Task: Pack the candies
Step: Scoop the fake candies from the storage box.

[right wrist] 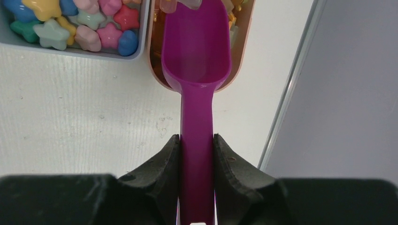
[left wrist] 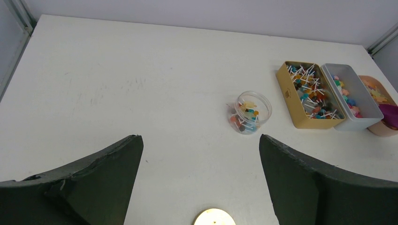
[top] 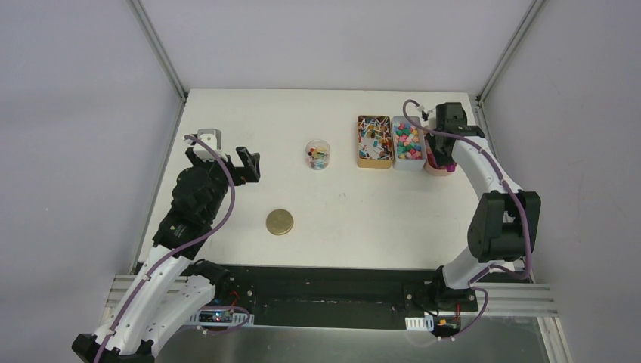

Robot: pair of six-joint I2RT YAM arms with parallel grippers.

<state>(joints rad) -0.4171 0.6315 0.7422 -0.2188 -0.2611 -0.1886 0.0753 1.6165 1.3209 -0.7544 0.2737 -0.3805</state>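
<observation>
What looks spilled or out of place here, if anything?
Nothing stands out. No loose candies on the table; they sit in the jar and three trays. Jar upright, gold lid flat on the table apart from it. Right claw grips the scoop over the orange tray.

The scoop (right wrist: pixel 196 56) is plain magenta, and the peach-pink tray (left wrist: pixel 378 130) holds orange-amber candies (left wrist: pixel 373 89). The pale grey tray (left wrist: pixel 352 124) holds pastel pink, green, blue and yellow star candies (right wrist: pixel 51 33), while the mustard-gold tin (left wrist: pixel 287 89) and the clear jar (left wrist: pixel 269 108) hold dark and bright wrapped candies (left wrist: pixel 312 96) with white twisted ends. The lid (top: pixel 280 222) is gold against the white table (top: pixel 227 113).
</observation>
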